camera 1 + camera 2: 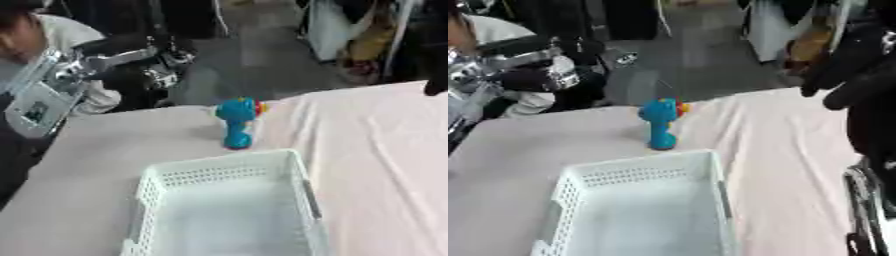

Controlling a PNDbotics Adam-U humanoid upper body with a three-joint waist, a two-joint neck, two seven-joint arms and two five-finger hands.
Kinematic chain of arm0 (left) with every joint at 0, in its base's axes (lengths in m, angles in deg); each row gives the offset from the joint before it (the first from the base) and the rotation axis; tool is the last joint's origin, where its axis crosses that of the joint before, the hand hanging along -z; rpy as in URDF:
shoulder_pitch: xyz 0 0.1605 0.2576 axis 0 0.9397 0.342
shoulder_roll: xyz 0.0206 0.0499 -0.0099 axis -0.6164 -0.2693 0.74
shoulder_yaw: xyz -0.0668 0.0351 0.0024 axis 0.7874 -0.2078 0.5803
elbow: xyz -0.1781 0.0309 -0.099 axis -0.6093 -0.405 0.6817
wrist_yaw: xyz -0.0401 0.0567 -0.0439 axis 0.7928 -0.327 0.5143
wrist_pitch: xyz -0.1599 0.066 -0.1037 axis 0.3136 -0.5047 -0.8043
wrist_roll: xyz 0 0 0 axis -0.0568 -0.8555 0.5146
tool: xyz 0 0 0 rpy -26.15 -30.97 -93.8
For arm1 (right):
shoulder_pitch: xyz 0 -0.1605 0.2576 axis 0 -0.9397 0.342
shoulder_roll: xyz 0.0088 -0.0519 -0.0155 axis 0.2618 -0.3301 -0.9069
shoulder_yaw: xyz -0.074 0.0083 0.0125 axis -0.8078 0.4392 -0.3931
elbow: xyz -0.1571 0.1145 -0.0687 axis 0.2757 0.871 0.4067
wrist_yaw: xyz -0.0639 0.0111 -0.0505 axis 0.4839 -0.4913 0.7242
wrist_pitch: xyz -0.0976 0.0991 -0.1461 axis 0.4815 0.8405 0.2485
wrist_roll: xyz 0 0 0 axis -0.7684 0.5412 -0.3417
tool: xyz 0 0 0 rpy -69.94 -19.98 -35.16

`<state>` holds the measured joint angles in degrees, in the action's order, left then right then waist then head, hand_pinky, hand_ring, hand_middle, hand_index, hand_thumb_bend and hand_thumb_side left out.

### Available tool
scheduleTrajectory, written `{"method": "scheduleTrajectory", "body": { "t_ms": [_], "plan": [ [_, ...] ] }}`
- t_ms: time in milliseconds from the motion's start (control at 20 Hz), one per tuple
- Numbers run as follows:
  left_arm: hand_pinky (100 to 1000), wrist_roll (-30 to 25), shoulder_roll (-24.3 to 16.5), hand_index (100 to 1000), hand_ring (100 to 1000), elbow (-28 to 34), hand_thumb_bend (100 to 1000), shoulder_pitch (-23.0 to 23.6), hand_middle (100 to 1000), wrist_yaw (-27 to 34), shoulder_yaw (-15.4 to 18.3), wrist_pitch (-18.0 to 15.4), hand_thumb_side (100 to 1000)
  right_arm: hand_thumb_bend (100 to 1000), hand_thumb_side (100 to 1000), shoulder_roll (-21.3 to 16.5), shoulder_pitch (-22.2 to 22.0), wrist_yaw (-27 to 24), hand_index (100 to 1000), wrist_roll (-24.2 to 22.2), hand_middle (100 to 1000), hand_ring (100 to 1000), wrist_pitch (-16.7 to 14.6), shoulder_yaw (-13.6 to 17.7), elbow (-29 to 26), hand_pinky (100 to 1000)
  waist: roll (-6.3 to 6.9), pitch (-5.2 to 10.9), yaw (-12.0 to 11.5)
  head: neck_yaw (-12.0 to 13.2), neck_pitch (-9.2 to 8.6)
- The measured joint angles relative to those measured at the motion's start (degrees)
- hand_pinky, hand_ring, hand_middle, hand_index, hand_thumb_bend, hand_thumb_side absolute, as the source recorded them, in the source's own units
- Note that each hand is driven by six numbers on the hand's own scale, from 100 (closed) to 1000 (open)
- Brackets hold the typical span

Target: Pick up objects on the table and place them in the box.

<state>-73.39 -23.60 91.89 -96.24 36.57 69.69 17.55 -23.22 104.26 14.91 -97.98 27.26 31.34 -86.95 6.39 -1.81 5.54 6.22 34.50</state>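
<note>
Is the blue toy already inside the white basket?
No, the blue toy stands upright on the table just beyond the far rim of the white basket.

The box [227,210] is sitting on the worktop [87,165] at the near edge, slightly left of centre. The toy [238,121] is standing upright on the worktop just behind the box's far rim, apart from it. The left robot hand [162,67] is hanging beyond the worktop's far left edge. The right robot hand [846,75] is hanging above the worktop's far right corner, well apart from the toy
</note>
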Motion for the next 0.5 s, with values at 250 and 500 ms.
{"method": "scheduleTrajectory", "body": {
  "t_ms": [250, 500],
  "plan": [
    [964, 0.0, 0.0, 1000, 889, -0.4, 574, 0.0, 1000, -0.4, 0.0, -0.2, 1000, 100, 1000, 0.0, 0.0, 0.0, 495, 0.0, 451, 427, 0.0, 0.0, 0.0, 324, 0.00, 0.00, 0.0, 0.0, 0.00],
    [979, -0.1, 0.0, 1000, 895, -0.7, 651, 0.0, 1000, -0.7, 0.0, -0.2, 1000, 100, 1000, 0.0, 0.0, 0.0, 494, 0.0, 452, 427, 0.0, 0.0, 0.0, 324, 0.00, 0.00, 0.0, 0.0, 0.00]
  ]
}}
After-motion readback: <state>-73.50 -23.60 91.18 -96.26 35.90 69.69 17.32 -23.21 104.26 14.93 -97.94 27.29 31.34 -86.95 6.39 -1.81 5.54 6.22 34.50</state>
